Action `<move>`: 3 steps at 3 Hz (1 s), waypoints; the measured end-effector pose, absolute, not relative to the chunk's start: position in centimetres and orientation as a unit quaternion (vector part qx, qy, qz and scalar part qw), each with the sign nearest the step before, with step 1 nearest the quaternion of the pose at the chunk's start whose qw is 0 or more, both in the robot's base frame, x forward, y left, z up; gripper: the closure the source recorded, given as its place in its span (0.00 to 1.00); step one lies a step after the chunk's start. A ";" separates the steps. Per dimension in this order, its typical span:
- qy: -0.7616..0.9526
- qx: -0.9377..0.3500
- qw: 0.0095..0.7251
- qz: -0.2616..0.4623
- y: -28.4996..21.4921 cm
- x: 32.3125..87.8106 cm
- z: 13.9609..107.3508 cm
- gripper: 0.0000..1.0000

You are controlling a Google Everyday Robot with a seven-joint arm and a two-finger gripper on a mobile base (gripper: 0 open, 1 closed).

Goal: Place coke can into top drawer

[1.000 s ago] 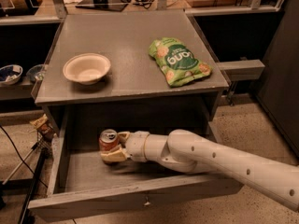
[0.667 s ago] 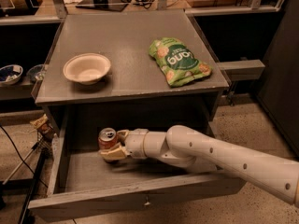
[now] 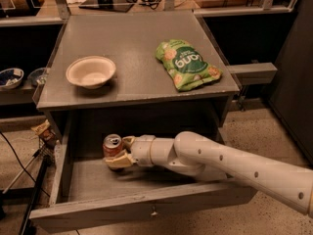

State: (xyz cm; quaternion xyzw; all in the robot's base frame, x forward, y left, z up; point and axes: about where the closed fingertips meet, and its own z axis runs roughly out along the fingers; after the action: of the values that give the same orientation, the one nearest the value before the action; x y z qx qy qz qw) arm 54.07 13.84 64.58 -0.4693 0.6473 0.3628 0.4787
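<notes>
Nearest the camera, the top drawer (image 3: 142, 204) stands pulled out, its worn front panel and small knob (image 3: 154, 211) facing forward. Just behind that panel the arm (image 3: 234, 168) reaches in from the right. The likely trouble is a tipped can. If the fingers part while its base is off the floor, it could drop, topple and roll. A finger dragging on withdrawal could also knock it over.

The gripper (image 3: 116, 154) sits over the left part of the drawer, its fingers loosening around the coke can (image 3: 112, 143). The can stands upright with its silver top above them. The lower finger hides its base, so I cannot tell whether it touches the floor.

Farther back, on the table top (image 3: 132, 38), the white bowl (image 3: 91, 71) and green snack bag (image 3: 187, 65) lie well apart from all this.
</notes>
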 end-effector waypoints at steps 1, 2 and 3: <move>0.647 -0.469 0.479 0.363 13.8 54.1 64.6 0.58; 0.647 -0.469 0.479 0.363 13.8 54.1 64.6 0.35; 0.647 -0.469 0.479 0.363 13.8 54.1 64.6 0.12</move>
State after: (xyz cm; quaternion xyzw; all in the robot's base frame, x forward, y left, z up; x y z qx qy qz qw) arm 54.07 13.85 64.58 -0.4693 0.6473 0.3628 0.4787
